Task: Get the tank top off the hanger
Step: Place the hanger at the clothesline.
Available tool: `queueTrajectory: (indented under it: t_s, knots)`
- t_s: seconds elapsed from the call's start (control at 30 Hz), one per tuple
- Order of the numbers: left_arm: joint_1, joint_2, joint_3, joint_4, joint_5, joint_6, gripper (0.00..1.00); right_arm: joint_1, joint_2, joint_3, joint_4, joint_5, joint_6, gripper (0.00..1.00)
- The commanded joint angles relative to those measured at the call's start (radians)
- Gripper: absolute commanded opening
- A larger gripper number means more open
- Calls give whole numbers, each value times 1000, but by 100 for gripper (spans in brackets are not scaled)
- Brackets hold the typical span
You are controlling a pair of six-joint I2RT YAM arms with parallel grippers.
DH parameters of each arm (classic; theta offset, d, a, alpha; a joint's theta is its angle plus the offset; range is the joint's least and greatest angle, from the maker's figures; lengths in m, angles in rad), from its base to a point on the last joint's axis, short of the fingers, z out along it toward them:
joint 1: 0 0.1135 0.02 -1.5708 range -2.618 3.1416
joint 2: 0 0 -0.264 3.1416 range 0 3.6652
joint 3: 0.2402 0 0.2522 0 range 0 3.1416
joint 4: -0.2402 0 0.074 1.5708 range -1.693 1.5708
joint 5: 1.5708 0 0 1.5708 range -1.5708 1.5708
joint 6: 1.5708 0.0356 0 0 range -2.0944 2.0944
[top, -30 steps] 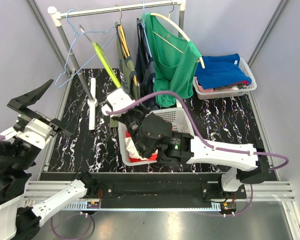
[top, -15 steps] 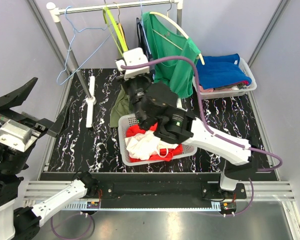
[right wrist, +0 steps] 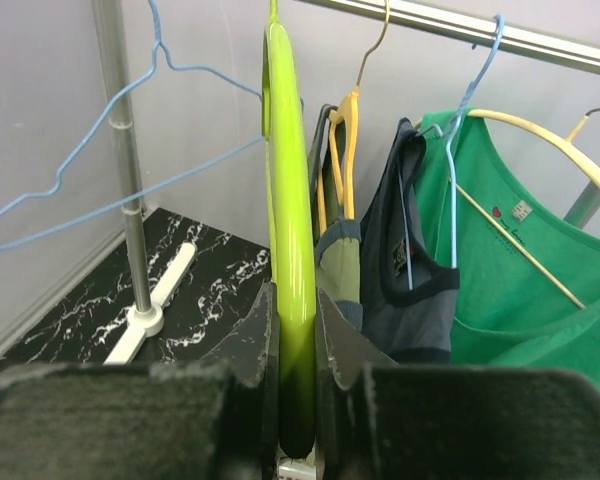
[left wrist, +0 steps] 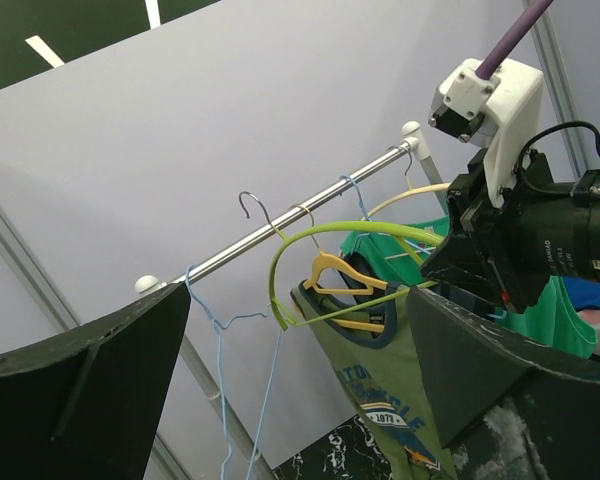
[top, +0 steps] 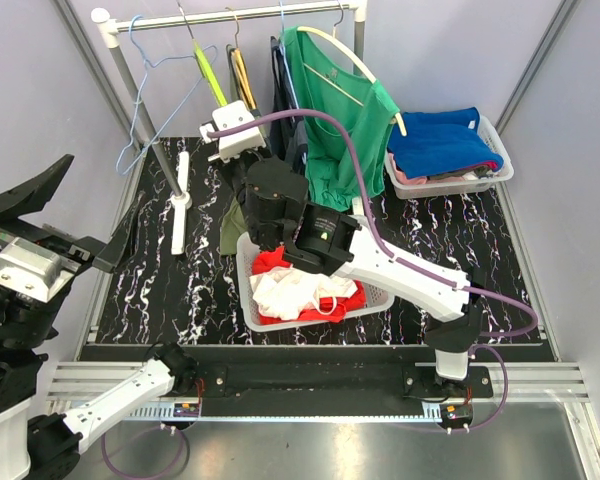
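Tank top: best guess is the white piece on top of the red cloth in the white basket, near the arm bases. It is bunched up, so the cut can't be confirmed.

Left gripper is parked off to the near left, fingers spread wide, holding nothing and well apart from the clothes.

Right gripper reaches up and back over the basket, fingers pressed together on the lower part of the lime hanger. The hanger is bare, with no fabric on it in any view.

Further back on the rail: an empty blue wire hanger at the left, then an olive tank top on a yellow hanger, a navy tank top and a green tee. At the far right is a second basket with folded blue items.

Step, as a judgement: removal looks done and the right arm is putting the empty hanger on the rail. Next move calls for getting the hook over the bar in the gap between the wire hanger and the olive top, then loosening the pinch and backing away without snagging the neighbours.

Unclear: the hook tip is cut off at the top edge of the right wrist view. The left wrist view shows a grey hook close to the bar, but I can't tell whether it is seated. The right arm covers part of the white basket's back rim.
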Motion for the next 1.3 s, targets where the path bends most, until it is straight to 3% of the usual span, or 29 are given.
queueTrajectory:
  t_s: [0.0,0.77,1.27]
  knots:
    - [0,-18,-10,50,-25,-14,99,-34,13,89,37,-43,44,0]
    - [0,-34,-21,51,-34,-14,99,-117,228,322,-69,-129,84,0]
    - [0,-48,-47,71,-43,-11,99,-117,207,285,-87,-132,103,0]
